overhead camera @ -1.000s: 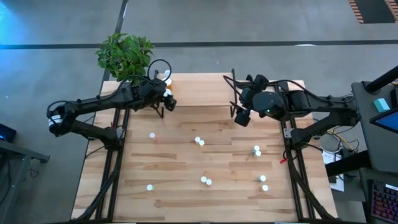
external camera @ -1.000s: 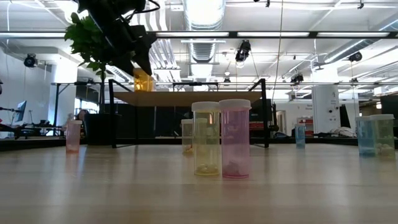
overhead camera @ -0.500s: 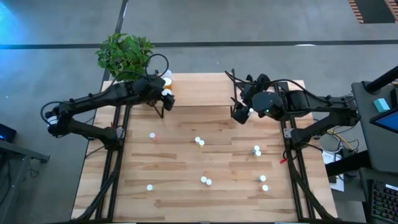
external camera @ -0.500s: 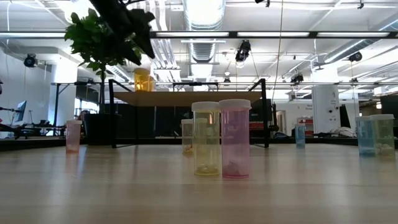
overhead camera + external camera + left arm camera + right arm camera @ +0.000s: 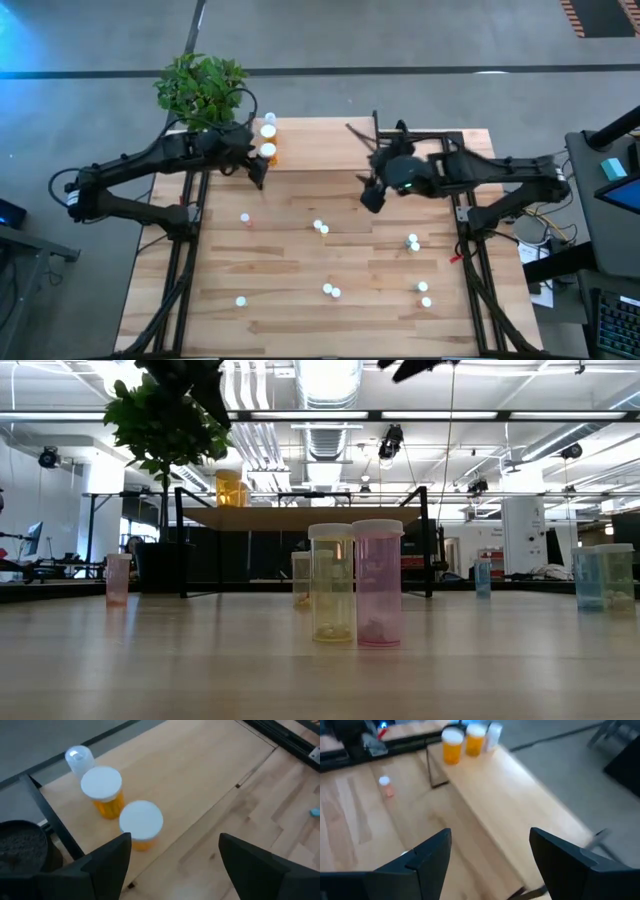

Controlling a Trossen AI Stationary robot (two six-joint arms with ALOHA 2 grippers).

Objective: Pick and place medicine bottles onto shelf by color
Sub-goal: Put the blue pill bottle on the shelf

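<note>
Your left gripper hangs just off the shelf at its left end, fingers spread wide and holding nothing. Right beside it, 2 orange bottles stand on the shelf's corner with a pale, clear-looking bottle behind them, all close to the edge. Your right gripper sits over the table just in front of the shelf's right end, fingers apart too, nothing between them.

The rest of the medicine bottles are down on the table: white caps scattered, some in pairs. From table level, a yellow-green bottle and a pink bottle stand touching or nearly so, with a pink one well off to one side and teal ones at the other.

Here's your risk, as I judge it. That touching pair is tight: come down on one with open fingers and you'll likely clip its neighbour and tip it, and a tipped cylinder rolls. Same worry up on the shelf, where the 3 placed bottles crowd the corner; a careless swing of the left arm could knock them over the edge. Watch both arms near the shelf's middle too, since they could cross paths there.
</note>
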